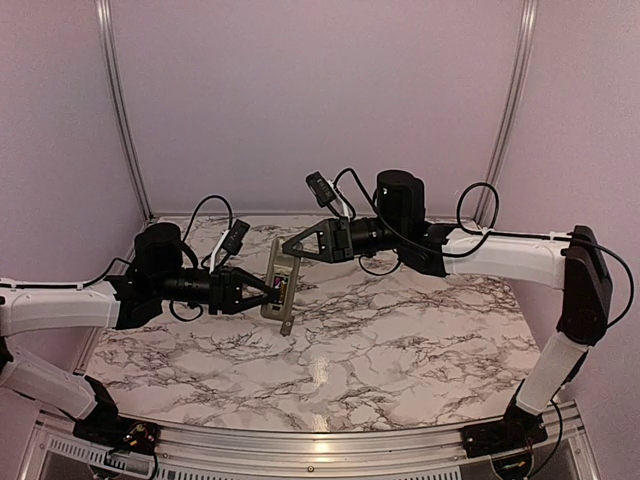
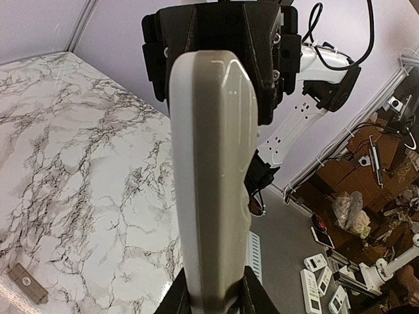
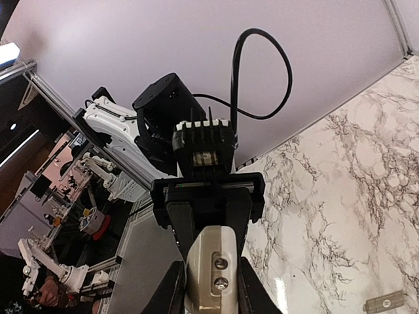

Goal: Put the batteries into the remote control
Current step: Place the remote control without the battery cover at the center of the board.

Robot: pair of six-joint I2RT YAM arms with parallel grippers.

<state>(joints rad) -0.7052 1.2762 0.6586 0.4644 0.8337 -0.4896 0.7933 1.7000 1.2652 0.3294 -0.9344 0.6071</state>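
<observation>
The remote control (image 1: 279,272) hangs above the marble table, held near upright between both arms. My left gripper (image 1: 270,293) is shut on its lower part, and my right gripper (image 1: 290,250) is shut on its upper end. The left wrist view shows the remote's greyish back (image 2: 213,163) running up from my left gripper (image 2: 216,291), with a finger against each side. In the right wrist view my right gripper (image 3: 213,288) clamps the remote's end (image 3: 206,248), where two small round metal tips (image 3: 221,273) sit in a recess. I cannot tell whether those are the batteries.
A small flat grey cover piece (image 2: 26,284) lies on the marble table (image 1: 400,330) below the remote, and shows too as a cover piece (image 3: 383,302) in the right wrist view. Purple walls close the back and sides. Several white power strips or adapters lie on the floor beyond the table edge.
</observation>
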